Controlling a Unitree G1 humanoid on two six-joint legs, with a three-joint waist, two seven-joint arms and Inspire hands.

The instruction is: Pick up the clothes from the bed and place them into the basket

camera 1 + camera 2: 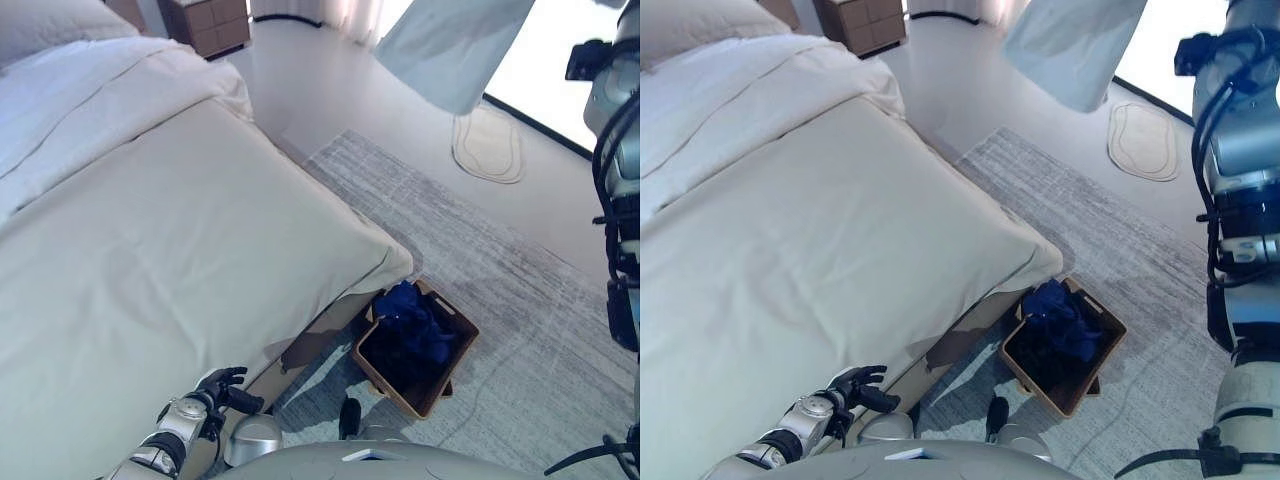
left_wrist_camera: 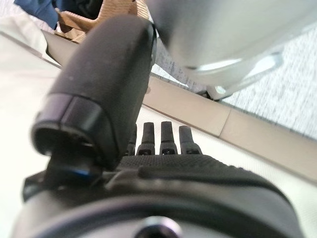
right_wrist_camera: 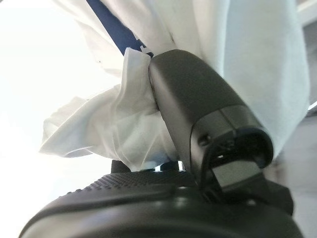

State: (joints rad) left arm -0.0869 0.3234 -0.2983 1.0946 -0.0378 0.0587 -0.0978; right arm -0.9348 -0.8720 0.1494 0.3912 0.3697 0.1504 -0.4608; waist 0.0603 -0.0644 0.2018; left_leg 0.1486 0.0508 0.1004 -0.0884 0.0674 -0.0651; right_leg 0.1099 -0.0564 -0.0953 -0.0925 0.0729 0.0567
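A white garment (image 1: 455, 45) hangs in the air at the top of the eye views, above the floor beyond the bed. My right hand (image 3: 198, 104) is shut on it; the thumb pinches the white cloth (image 3: 99, 119). A brown basket (image 1: 452, 375) stands on the rug at the bed's foot corner, with dark blue clothes (image 1: 415, 322) inside. My left hand (image 1: 218, 385) is low at the bed's near edge, open and empty, its fingers (image 2: 163, 139) straight over the bedding.
The bed (image 1: 150, 230) with pale covers takes up the left side, a pillow (image 1: 50, 25) at its head. A grey rug (image 1: 500, 250) lies under the basket. A wooden nightstand (image 1: 205, 22) stands at the back. A small oval mat (image 1: 488, 145) lies at the far right.
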